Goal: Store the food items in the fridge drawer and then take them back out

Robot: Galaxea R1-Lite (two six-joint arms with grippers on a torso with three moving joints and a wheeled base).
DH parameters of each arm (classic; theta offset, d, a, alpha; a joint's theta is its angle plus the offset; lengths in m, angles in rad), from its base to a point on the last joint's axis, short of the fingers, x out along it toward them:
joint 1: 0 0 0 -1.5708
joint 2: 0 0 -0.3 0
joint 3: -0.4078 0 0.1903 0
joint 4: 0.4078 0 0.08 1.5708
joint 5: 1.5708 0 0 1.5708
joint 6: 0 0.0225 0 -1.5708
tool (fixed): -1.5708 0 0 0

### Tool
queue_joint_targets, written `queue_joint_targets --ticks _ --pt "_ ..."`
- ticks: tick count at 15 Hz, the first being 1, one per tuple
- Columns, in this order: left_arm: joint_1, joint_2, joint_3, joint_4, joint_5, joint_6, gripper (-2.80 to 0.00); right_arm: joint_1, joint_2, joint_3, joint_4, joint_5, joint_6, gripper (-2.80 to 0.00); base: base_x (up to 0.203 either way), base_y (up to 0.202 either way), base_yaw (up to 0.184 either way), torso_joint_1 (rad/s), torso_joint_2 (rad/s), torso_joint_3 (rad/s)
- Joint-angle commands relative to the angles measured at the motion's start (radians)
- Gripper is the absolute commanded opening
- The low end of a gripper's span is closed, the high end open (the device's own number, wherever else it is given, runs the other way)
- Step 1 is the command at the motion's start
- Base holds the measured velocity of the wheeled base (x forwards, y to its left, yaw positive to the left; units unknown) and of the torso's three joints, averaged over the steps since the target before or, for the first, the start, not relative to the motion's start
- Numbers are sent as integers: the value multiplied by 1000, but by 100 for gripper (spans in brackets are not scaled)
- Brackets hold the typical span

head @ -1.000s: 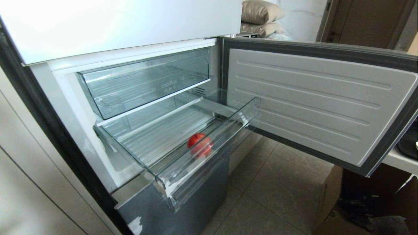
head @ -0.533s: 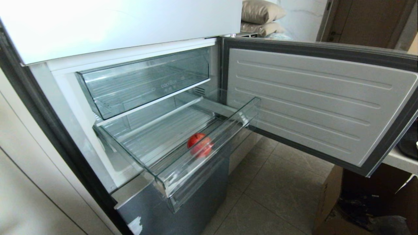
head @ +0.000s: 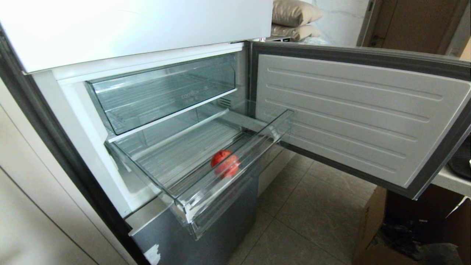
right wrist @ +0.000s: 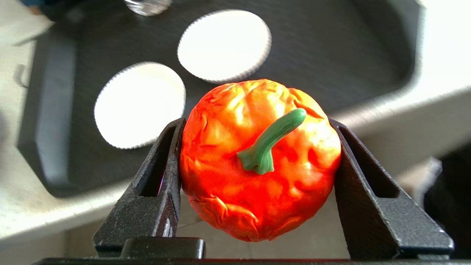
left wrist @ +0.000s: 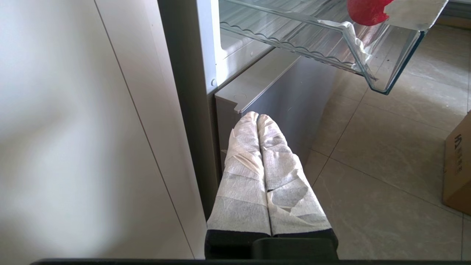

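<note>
Between black right gripper jaws: 1 wrinkled orange pumpkin-like fruit with green stem, clamped.
Looks light, slightly soft; best held across its middle.

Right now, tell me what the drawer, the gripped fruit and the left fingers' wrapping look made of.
Drawer: clear, glossy hard plastic; the ribbed floor shows through.
Fruit in the right gripper: probably moulded plastic or foam; creased orange-red skin, green stem.
Left gripper fingers: matte white wrap, apparently fabric tape; overlapping strips.
</note>
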Motion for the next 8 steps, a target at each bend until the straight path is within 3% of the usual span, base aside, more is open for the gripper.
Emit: queue_joint_targets --ticks 1,8 --pt "0 0 0 0 0 0 -280 -11 89 -65 -2 26 0 -280 0 0 0 0 0 0" --pt "0 0 0 0 0 0 -280 -18 319 -398 7 30 -11 -280 0 0 0 0 0 0"
